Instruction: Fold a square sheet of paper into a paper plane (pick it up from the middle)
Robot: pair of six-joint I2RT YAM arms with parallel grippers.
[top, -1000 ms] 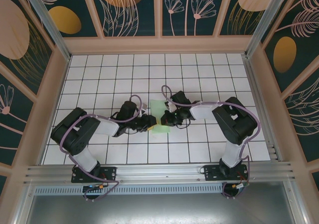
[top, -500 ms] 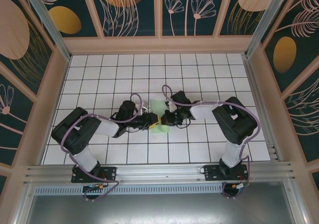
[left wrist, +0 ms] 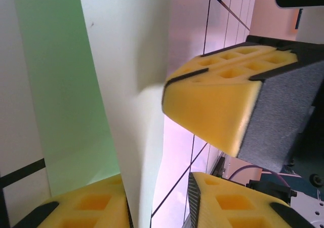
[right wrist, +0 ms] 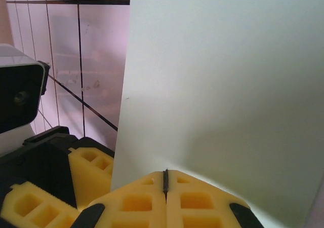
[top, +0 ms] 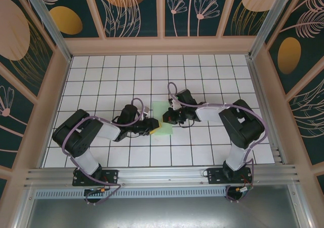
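Closest to the near edge of the table point(top: 152, 157), the left gripper point(top: 152, 128) is pointing in from the left. Its yellow pads point(left wrist: 212, 106) are standing apart, and a raised flap of the sheet of paper point(top: 162, 111) is passing between them. The pale green sheet is lying partly folded around the middle of the table. Just beyond, the right gripper point(top: 165, 118) is pointing in from the right toward the sheet, its pads pressing tightly together with no paper between them.
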